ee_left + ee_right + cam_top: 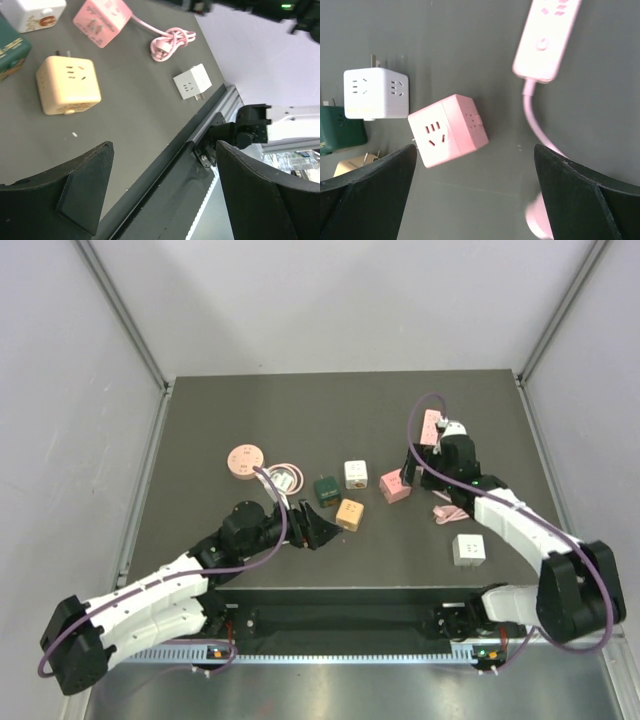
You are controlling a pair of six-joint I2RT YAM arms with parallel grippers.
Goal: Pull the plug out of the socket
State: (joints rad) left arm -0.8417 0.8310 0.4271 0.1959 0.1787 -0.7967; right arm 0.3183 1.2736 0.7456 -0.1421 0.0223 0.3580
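A pink power strip lies at the back right, and its pink lead runs to a coiled end with a plug. It also shows in the right wrist view. My right gripper hovers open and empty just in front of the strip, and in its own view the jaws stand wide apart above a pink cube socket. My left gripper is open and empty beside an orange cube socket. In the left wrist view it spans the table's front edge. I see no plug clearly seated in a socket.
A round pink socket with a white coiled lead lies at the left. White, dark green and pink cubes sit mid-table, and another white cube sits front right. The front rail is in front of my left gripper.
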